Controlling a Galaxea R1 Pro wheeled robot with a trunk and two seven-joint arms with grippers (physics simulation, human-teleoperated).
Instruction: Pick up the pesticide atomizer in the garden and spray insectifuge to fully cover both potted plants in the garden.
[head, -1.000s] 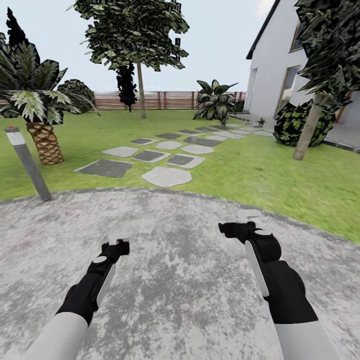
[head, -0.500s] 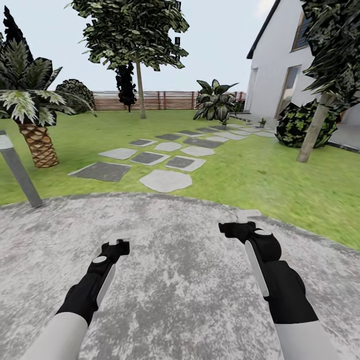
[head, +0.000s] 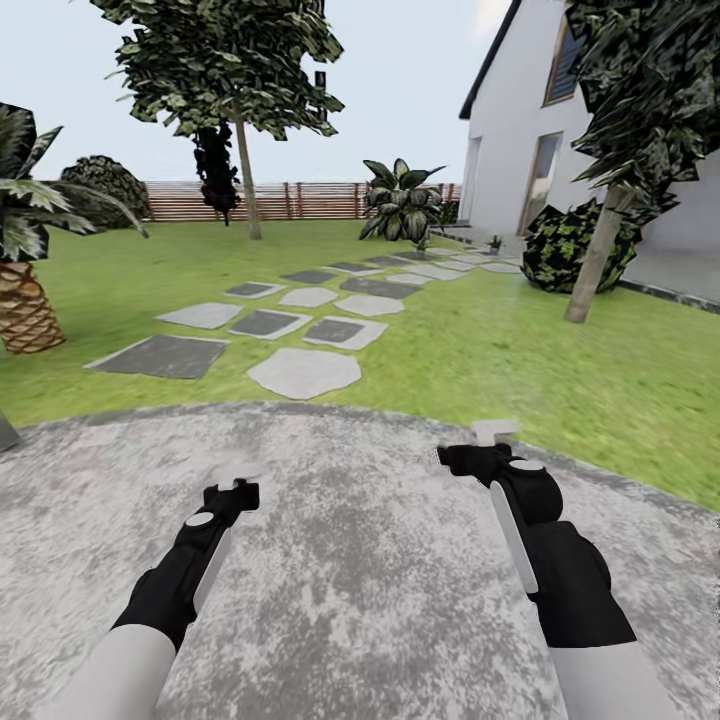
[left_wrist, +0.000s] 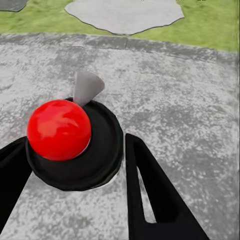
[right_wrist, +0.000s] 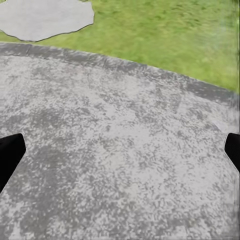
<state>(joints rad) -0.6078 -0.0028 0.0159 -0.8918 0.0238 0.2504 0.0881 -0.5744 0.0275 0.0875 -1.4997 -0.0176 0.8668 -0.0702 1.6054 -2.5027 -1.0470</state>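
Left gripper: holding the atomizer.
Right gripper: empty, spread wide.
Ahead: stone slabs crossing lawn.
Advice: drive forward, carrying atomizer to the potted plants.

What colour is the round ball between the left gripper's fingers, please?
Glossy red ball on a black disc, best seen in the left wrist view.

Head view faces forward and down across the gravel pad to the lawn; both wrist views look closely onto that pad's edge.
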